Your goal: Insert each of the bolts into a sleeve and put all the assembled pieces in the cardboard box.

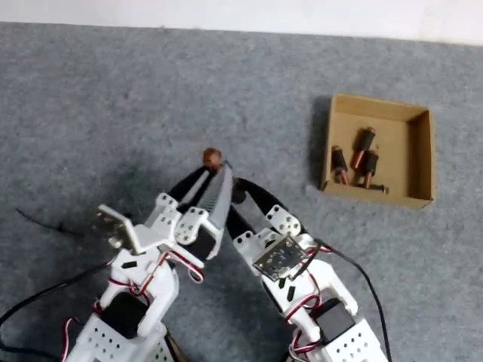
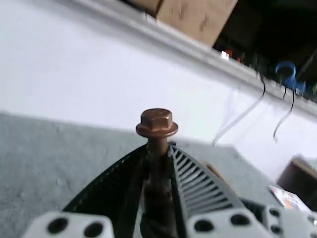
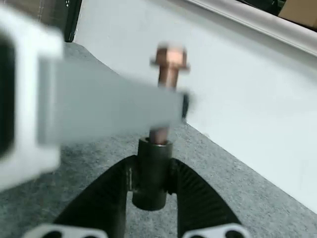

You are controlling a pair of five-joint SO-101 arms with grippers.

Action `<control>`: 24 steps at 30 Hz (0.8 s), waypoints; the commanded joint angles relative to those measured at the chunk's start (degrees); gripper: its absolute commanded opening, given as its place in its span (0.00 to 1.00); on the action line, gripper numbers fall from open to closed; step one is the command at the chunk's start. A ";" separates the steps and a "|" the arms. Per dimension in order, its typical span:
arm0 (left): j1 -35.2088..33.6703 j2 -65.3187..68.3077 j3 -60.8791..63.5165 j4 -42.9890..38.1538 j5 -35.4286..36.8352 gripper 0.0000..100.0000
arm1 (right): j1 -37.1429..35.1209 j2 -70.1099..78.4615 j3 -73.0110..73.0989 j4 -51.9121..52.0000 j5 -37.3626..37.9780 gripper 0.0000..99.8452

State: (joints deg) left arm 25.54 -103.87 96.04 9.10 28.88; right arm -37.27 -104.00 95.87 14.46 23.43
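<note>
Low centre in the right wrist view, the right gripper (image 3: 151, 181) clamps the sleeve (image 3: 150, 166). The left gripper (image 2: 157, 163) pinches the bolt (image 2: 157, 123), tip at the sleeve's mouth. Any tilt could jam it. Farther off, upper right of the high view, sits the cardboard box (image 1: 396, 136).

Soft, even overhead light in the high view: grey table (image 1: 113, 98) mid-bright, diffuse dark shadow pooled left of and under the arms (image 1: 151, 279), narrow shadow along the left side of the cardboard box (image 1: 419, 151). Wrist views: white wall (image 2: 74, 79) very bright, close to washed out, room beyond it dark. Bolt (image 2: 157, 124) head has a mild sheen, sleeve (image 3: 151, 173) nearly black.
</note>
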 commanded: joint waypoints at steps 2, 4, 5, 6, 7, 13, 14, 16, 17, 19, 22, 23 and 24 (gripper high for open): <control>0.13 -0.22 1.10 5.10 -0.26 0.01 | 1.36 -1.19 7.78 -0.40 0.62 0.01; 0.31 -0.22 1.10 6.86 -0.26 0.01 | 1.36 -1.19 7.78 -0.40 0.62 0.01; 0.31 -0.22 1.10 7.30 -0.26 0.01 | 1.36 -1.19 7.78 -0.40 0.62 0.01; 0.31 -0.22 1.10 7.30 -0.26 0.01 | 1.36 -1.19 7.78 -0.40 0.62 0.01; 0.31 -0.22 1.10 7.30 -0.26 0.01 | 1.36 -1.19 7.78 -0.40 0.62 0.01; 0.04 -0.22 1.10 7.21 -0.35 0.01 | 1.36 -1.19 7.78 -0.40 0.62 0.01; -0.13 -0.22 1.01 7.21 -0.35 0.01 | 1.36 -1.19 7.78 -0.40 0.62 0.01; -0.13 -0.22 0.92 7.21 -0.35 0.01 | 1.36 -1.19 7.78 -0.40 0.62 0.01; -0.13 -0.22 0.92 7.21 -0.44 0.01 | 1.36 -1.19 7.78 -0.40 0.62 0.01; -0.22 -0.22 0.92 7.21 -0.44 0.01 | 1.36 -1.19 7.78 -0.40 0.62 0.01; -0.22 -0.22 0.92 7.21 -0.44 0.07 | 1.36 -1.19 7.78 -0.40 0.62 0.01; -0.22 -0.22 0.92 7.21 -0.44 0.10 | 1.36 -1.19 7.78 -0.40 0.62 0.01; -0.22 -0.22 1.10 7.30 -0.44 0.14 | 1.36 -1.19 7.78 -0.40 0.62 0.01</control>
State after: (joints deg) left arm 25.71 -104.22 96.04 15.43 28.97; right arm -36.75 -103.91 95.87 14.46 23.43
